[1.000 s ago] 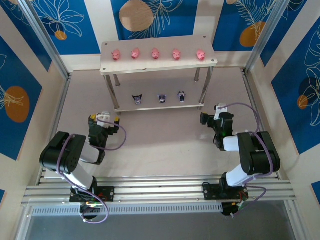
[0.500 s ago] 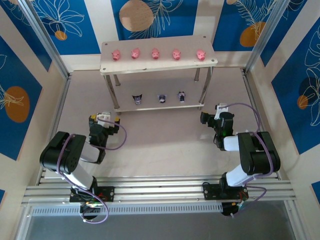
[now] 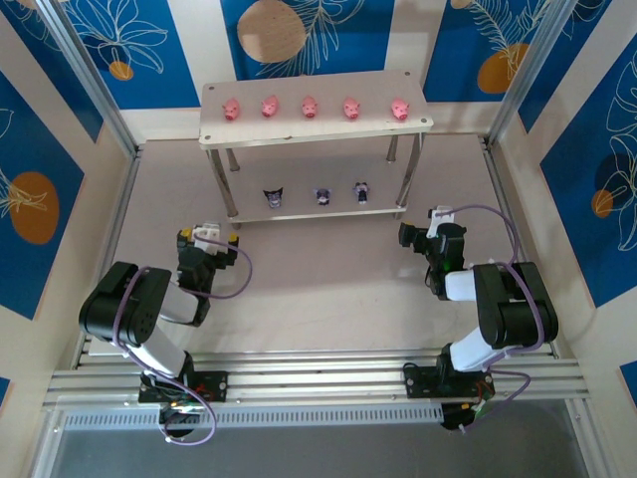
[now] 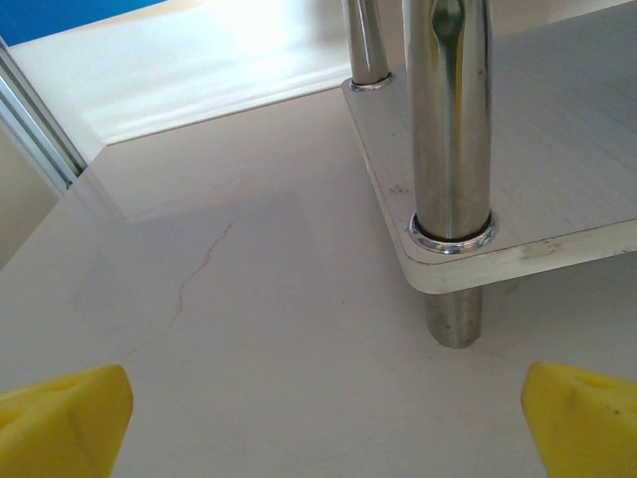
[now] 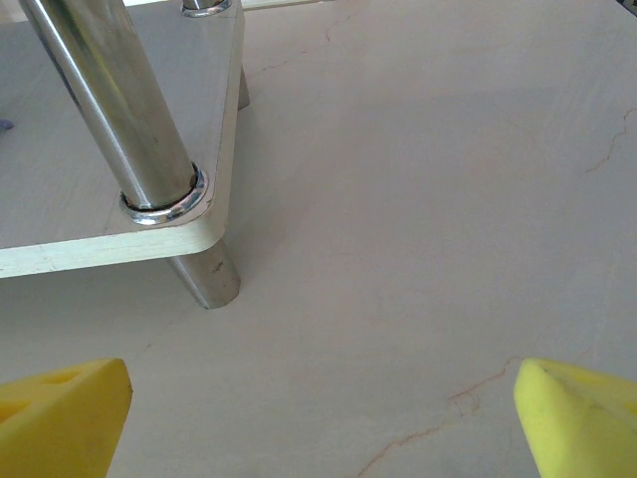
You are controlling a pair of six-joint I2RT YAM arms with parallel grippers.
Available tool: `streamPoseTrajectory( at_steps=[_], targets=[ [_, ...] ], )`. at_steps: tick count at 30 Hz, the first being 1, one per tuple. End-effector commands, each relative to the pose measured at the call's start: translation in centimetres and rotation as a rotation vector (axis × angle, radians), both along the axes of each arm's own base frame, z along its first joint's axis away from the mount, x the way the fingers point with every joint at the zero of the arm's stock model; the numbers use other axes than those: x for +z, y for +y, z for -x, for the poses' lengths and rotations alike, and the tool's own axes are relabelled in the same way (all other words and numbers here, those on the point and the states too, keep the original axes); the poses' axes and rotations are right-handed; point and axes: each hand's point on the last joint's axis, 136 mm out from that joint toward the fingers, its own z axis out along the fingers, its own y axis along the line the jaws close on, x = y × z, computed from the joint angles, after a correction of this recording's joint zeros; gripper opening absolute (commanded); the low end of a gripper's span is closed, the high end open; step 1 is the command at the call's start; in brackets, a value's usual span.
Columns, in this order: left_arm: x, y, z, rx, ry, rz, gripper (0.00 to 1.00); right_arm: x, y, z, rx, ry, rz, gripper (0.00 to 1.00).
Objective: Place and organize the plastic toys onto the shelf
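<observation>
Left arm [image 3: 124,304] and right arm [image 3: 513,314] are black with white links and purple cables [image 3: 488,208]; left claw [image 4: 320,423] and right claw [image 5: 318,418] have yellow fingertips [image 4: 60,423].

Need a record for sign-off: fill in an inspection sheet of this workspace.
surface: pale beige tabletop, faint hairline cracks.
job's things: five pink pig-shaped plastic figurines in a row on the top board of the two-tier beige shelf with silver metal legs; three dark purple plastic figurines on its lower board.
clutter: nothing seen.
grippers: left pincer and right pincer open, empty, each near a front shelf leg.
cables: purple cables looping along both arms.
surroundings: blue leaf-patterned wall panels, aluminium rails.
</observation>
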Motion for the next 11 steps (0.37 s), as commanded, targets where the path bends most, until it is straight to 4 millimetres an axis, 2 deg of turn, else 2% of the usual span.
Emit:
streamPoseTrajectory(
  at_steps=[1, 11],
  targets=[
    [0.80, 0.01, -0.76, -0.001, -0.007, 0.014, 1.00, 1.65, 0.05, -0.78, -0.005, -0.055, -0.005, 0.99],
    [0.49, 0.15, -1.38, -0.020, 0.032, 0.042, 1.00, 1.64, 0.04, -0.77, -0.006, -0.054, -0.005, 0.99]
  ],
)
